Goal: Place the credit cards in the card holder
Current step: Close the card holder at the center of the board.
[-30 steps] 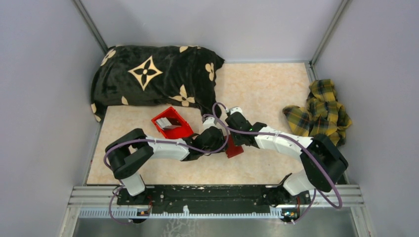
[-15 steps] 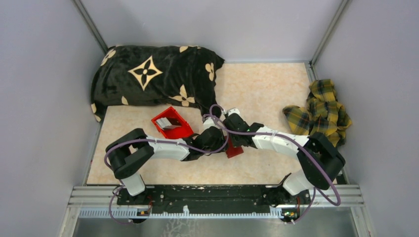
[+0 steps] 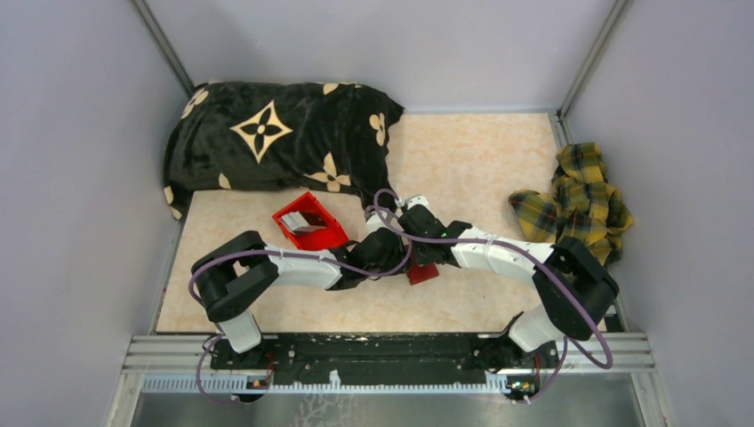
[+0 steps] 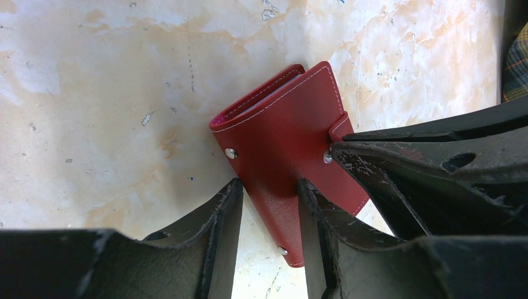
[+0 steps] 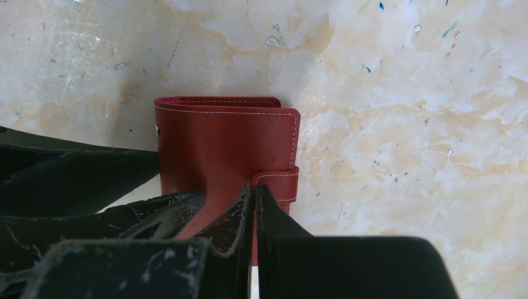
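Overhead, I see thin pale credit cards (image 3: 305, 216) in the bright red plastic bin (image 3: 327, 237), and the dark-red leather folding card holder (image 3: 423, 272) closed mid-table. Left wrist: left gripper (image 4: 268, 187) half-open astride it. Right wrist: right gripper (image 5: 255, 190) pinched together at its snap tab (image 5: 278, 184). Nothing loaded, I judge.

We're seeing a dark red card holder (image 4: 292, 149) with pale stitching and silver snaps, on a tabletop (image 3: 471, 151) marbled beige and cream. Far left corner: black pillow (image 3: 267, 133) with cream flower motifs. Right edge: yellow and dark green plaid cloth (image 3: 578, 200). Also a bright red bin (image 3: 327, 237), plus purple cables (image 3: 391, 200).
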Controlling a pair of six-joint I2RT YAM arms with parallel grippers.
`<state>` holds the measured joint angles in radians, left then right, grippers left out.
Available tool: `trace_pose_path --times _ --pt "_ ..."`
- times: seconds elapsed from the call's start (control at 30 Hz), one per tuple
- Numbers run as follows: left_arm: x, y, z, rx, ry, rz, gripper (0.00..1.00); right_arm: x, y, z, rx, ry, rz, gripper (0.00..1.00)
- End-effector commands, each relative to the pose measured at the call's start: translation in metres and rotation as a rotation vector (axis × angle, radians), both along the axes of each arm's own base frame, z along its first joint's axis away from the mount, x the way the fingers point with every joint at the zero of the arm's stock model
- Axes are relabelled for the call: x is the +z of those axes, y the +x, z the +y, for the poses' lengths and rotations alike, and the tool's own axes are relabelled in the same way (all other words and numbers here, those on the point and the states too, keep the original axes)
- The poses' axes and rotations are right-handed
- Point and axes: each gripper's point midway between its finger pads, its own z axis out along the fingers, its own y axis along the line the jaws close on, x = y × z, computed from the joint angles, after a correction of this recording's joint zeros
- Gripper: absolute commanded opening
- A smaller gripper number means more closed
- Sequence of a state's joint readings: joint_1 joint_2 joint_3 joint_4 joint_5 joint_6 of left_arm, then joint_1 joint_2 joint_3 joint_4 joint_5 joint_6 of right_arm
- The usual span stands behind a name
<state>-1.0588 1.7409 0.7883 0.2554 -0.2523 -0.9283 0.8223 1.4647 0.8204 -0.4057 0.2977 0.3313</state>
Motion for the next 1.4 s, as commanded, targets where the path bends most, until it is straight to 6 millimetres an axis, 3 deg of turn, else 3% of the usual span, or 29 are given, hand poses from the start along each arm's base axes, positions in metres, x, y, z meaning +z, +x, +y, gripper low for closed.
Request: trace_pose_path --times 0.0,0.77,1.37 --pt "-0.058 -0.029 0.038 -0.03 0.195 0.131 0.46 0.012 0.007 0.012 0.017 0.013 -0.036 0.0" --pt "-0.058 -0.031 0.037 -0.03 0.179 0.133 0.46 0.001 -0.001 0.014 0.031 -0.011 -0.012 0.0" --pt "-0.072 -0.051 0.041 -0.023 0.057 0.192 0.42 -0.005 -0.008 0.019 0.033 -0.024 0.007 0.0"
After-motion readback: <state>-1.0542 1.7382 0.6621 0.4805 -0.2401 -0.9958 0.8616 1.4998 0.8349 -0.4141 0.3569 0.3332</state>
